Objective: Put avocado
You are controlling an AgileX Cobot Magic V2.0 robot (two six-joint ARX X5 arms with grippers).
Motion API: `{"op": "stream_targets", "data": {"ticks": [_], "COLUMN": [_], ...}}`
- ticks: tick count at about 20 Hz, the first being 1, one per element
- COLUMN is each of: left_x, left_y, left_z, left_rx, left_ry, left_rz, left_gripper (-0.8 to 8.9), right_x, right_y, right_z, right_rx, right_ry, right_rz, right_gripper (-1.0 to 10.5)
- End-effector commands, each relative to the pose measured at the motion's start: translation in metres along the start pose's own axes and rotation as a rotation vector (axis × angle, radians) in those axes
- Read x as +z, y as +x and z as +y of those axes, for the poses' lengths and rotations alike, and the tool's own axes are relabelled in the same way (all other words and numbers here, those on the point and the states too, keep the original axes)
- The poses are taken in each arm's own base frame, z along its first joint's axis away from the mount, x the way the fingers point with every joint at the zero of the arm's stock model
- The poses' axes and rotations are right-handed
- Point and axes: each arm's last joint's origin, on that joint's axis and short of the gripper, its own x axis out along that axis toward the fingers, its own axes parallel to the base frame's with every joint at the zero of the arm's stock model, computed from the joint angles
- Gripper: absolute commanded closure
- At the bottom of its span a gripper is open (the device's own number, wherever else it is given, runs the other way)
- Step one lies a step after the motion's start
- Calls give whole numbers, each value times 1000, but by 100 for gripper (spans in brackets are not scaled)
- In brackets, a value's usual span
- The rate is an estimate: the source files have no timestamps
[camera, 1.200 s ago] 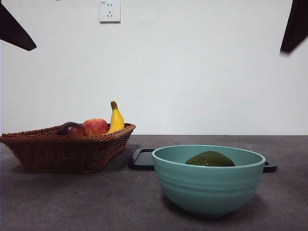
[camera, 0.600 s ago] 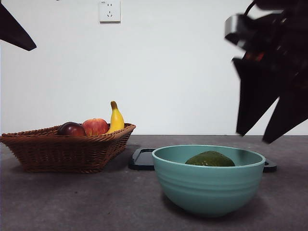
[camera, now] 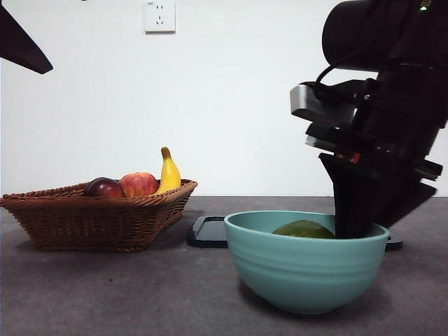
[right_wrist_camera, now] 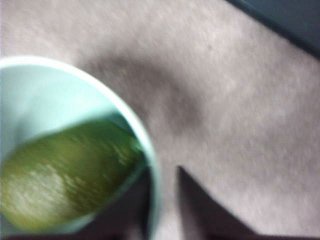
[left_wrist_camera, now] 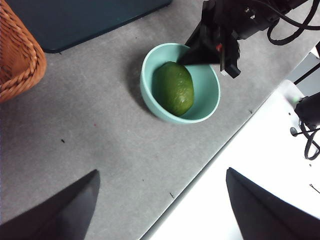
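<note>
The dark green avocado (camera: 302, 229) lies in a teal bowl (camera: 301, 273) at the front right of the table. It also shows in the left wrist view (left_wrist_camera: 173, 87) and, blurred, in the right wrist view (right_wrist_camera: 65, 170). My right gripper (camera: 371, 224) is down at the bowl's right side, nearly closed, with one jaw inside the rim (right_wrist_camera: 131, 121) beside the avocado and the other outside. It does not hold the avocado. My left gripper (left_wrist_camera: 161, 171) is open and empty, high above the table.
A wicker basket (camera: 91, 217) at the left holds a dark red fruit (camera: 103, 187), a red apple (camera: 138, 183) and a banana (camera: 169, 173). A black tray (camera: 208, 231) lies behind the bowl. The table's edge (left_wrist_camera: 200, 175) runs close to the bowl.
My right arm has come down from the top right corner to the bowl's rim. The bowl has shifted slightly to the right. The left arm has not moved.
</note>
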Motion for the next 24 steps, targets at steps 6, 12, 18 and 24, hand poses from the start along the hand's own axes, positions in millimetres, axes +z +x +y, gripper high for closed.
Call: {"op": "stream_targets", "data": {"ticks": [6,12,18,24], "left_x": [2,2,2,1], "left_y": [0,0,0,0], "left_z": [-2,-2,-2,-2], "left_rx": [-8,-8,-8,-8], "left_ry": [21,22,19,19], "left_rz": [-6,-6,-2,1], "left_gripper": [414,413,413,413], "right_x": [14,63,122,149], "right_y": [-14,-50,-44,-6], "right_z": [9,-6,-49,-86], "right_rx": [16,-14,-70,-95], "right_ry": [-14,28,94,151], "right_rz": [-64,-205,-211,-204], "right_gripper": [941,941,941,941]}}
